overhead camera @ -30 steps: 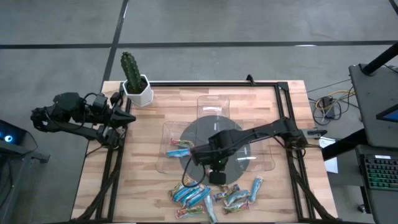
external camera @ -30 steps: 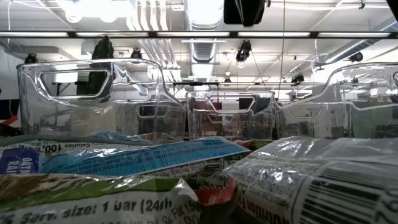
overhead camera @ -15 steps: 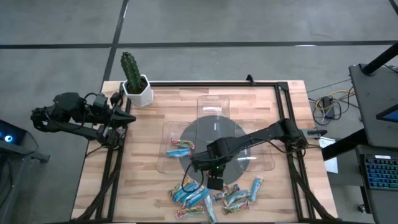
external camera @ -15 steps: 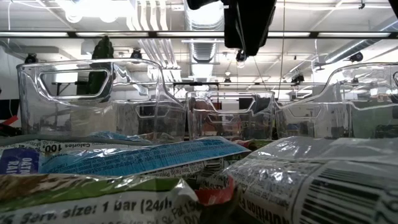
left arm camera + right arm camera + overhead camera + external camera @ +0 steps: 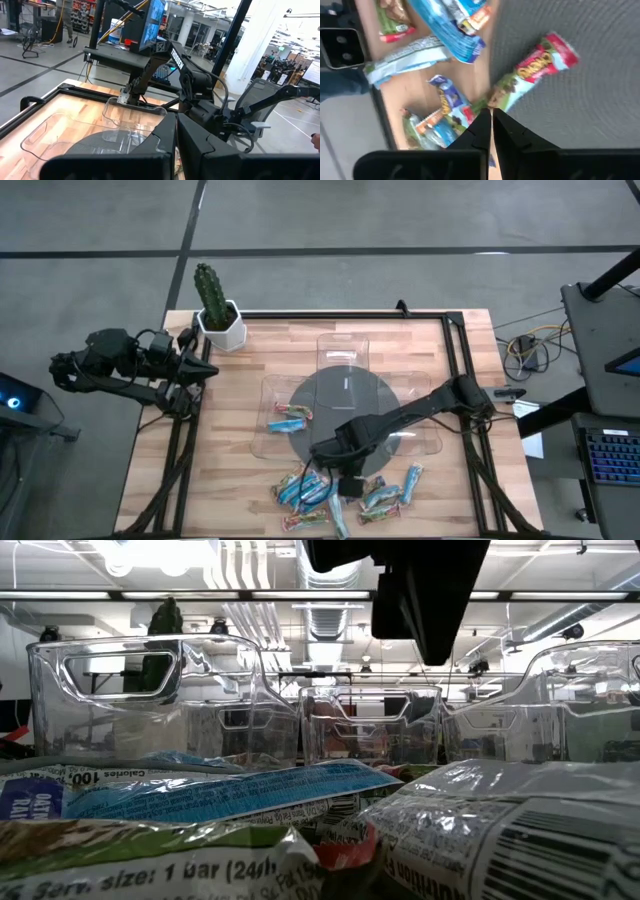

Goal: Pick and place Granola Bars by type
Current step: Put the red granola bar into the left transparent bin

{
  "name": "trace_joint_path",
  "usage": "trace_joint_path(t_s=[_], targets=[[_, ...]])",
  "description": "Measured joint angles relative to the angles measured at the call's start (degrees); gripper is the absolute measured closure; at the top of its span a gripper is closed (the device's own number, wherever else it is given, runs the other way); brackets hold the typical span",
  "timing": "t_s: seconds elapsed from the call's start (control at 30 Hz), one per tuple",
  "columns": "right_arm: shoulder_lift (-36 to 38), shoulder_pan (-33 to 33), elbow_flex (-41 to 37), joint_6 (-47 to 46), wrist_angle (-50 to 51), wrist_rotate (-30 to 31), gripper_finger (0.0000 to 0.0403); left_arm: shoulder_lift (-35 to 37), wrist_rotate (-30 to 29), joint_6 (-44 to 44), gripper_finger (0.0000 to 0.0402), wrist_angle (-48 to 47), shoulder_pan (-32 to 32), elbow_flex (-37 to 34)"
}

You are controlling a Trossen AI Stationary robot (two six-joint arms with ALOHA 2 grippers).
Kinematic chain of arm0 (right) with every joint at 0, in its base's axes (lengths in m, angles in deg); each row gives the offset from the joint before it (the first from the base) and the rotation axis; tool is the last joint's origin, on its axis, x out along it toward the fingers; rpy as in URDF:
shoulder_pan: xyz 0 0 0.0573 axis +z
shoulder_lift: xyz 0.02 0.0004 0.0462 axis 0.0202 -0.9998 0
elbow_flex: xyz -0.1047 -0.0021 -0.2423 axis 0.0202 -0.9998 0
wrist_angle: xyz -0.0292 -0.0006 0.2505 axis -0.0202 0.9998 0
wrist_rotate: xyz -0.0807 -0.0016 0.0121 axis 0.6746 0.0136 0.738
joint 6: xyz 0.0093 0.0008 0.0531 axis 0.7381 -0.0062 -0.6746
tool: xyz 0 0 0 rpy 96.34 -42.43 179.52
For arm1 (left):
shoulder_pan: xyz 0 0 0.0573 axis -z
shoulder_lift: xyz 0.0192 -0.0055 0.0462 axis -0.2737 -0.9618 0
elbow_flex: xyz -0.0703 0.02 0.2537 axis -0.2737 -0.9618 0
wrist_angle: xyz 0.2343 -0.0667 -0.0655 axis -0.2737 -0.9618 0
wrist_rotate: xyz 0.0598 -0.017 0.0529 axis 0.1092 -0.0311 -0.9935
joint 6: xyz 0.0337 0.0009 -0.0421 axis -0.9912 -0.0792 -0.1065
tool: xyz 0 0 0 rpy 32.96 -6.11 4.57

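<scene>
Several granola bars (image 5: 335, 492), mostly blue and teal with some red and green, lie in a loose pile on the wood near the table's near edge. Two more bars (image 5: 289, 419) lie in the left clear tray. In the right wrist view a red and pale-blue bar (image 5: 535, 72) lies on the grey disc, with blue bars (image 5: 452, 27) and a silvery one (image 5: 405, 57) beside it. My right gripper (image 5: 491, 116) hangs shut just above the pile's far side (image 5: 345, 472). It also shows high in the low view (image 5: 430, 600), above the wrappers. My left gripper (image 5: 176, 134) is shut, parked over the table's left edge (image 5: 195, 368).
Three clear plastic trays (image 5: 343, 350) (image 5: 272, 442) (image 5: 425, 442) stand around a grey disc (image 5: 345, 405) in the table's middle. A potted cactus (image 5: 216, 310) sits at the far left corner. A black frame (image 5: 455, 350) rims the table. Bare wood lies left of the pile.
My right gripper has moved toward the table's near edge, from over the grey disc to over the pile of bars, and has come down; in the low view it grows from a small shape at the top to a large one. The bars have not moved.
</scene>
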Motion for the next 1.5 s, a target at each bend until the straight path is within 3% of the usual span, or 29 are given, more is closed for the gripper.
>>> trace_joint_path(t_s=[0.13,0.57,0.83,1.03,1.5], targets=[[0.2,0.0,-0.2,-2.0,-3.4,-2.5,0.0357,0.0,0.0,0.0,0.0402,0.0,0.0,0.0],[0.0,-0.4,0.9,-9.3,-3.7,1.0,0.0191,0.0,0.6,-1.7,0.0402,-0.2,0.0,0.0],[0.0,-0.3,-1.1,-11.9,-3.9,1.0,0.0127,0.0,0.8,-1.7,0.0402,-0.4,0.0,0.0],[0.0,-0.5,-3.1,-17.5,-4.1,2.9,0.0113,0.0,0.8,-1.7,0.0402,-0.4,0.0,0.0],[-0.1,-0.6,-10.9,-33.7,-11.4,7.0,0.0136,0.0,0.7,0.8,0.0402,-0.4,0.0,0.0]])
